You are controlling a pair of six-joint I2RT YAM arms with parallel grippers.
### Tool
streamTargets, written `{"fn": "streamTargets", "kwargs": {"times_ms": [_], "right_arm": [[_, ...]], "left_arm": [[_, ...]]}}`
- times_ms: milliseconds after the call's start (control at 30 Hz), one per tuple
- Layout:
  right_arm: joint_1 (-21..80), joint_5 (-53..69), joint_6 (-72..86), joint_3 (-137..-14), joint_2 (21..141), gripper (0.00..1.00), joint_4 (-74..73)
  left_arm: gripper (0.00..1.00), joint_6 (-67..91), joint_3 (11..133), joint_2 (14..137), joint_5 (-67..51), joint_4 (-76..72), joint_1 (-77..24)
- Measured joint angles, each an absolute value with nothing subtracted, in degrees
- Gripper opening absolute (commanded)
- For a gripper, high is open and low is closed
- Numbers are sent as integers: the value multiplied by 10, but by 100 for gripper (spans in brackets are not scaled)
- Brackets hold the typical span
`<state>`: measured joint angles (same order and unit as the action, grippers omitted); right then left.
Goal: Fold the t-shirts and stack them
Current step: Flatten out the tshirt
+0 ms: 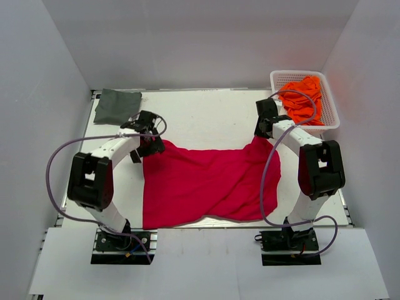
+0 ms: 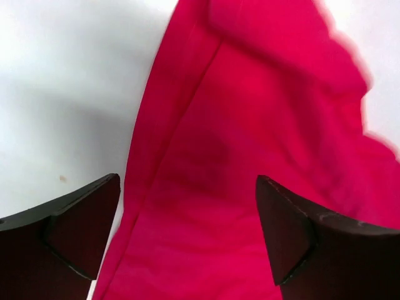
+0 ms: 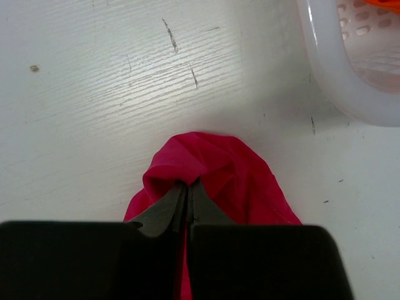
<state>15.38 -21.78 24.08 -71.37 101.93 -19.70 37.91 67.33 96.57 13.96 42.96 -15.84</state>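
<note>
A crimson red t-shirt (image 1: pixel 206 184) lies spread and rumpled across the middle of the table. My left gripper (image 1: pixel 145 142) hovers at its far left corner, open, with the red fabric (image 2: pixel 206 187) lying loose below the two dark fingers (image 2: pixel 284 231). At the shirt's far right corner my right gripper (image 1: pixel 262 131) is shut on a bunched fold of the red fabric (image 3: pixel 206 165). A dark grey-green t-shirt (image 1: pixel 116 105) lies folded at the far left. Bright orange t-shirts (image 1: pixel 303 100) fill the white basket.
The white mesh basket (image 1: pixel 330 115) stands at the far right corner, its rim (image 3: pixel 337 81) close to my right gripper. White walls enclose the table on three sides. Purple cables loop beside both arms.
</note>
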Motion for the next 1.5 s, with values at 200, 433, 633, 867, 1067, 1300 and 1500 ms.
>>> {"fn": "streamTargets", "kwargs": {"times_ms": [200,433,633,867,1067,1300,1500], "right_arm": [[152,-208,245,-714,1019,0,-203],[150,-208,247,-714,1019,0,-213],[150,-208,250,-714,1017,0,-222],[150,-208,251,-714,1013,0,-227],[150,-208,251,-714,1007,0,-232],[150,-208,251,-714,1007,0,-238],[150,-207,251,-714,1007,0,-240]], "left_arm": [[87,399,603,936,109,417,-159],[72,406,524,909,81,384,-159],[63,408,484,867,77,350,-159],[47,410,479,856,72,306,-159],[47,409,467,856,69,299,-159],[55,410,467,821,97,310,-159],[55,410,467,802,114,309,-159]]}}
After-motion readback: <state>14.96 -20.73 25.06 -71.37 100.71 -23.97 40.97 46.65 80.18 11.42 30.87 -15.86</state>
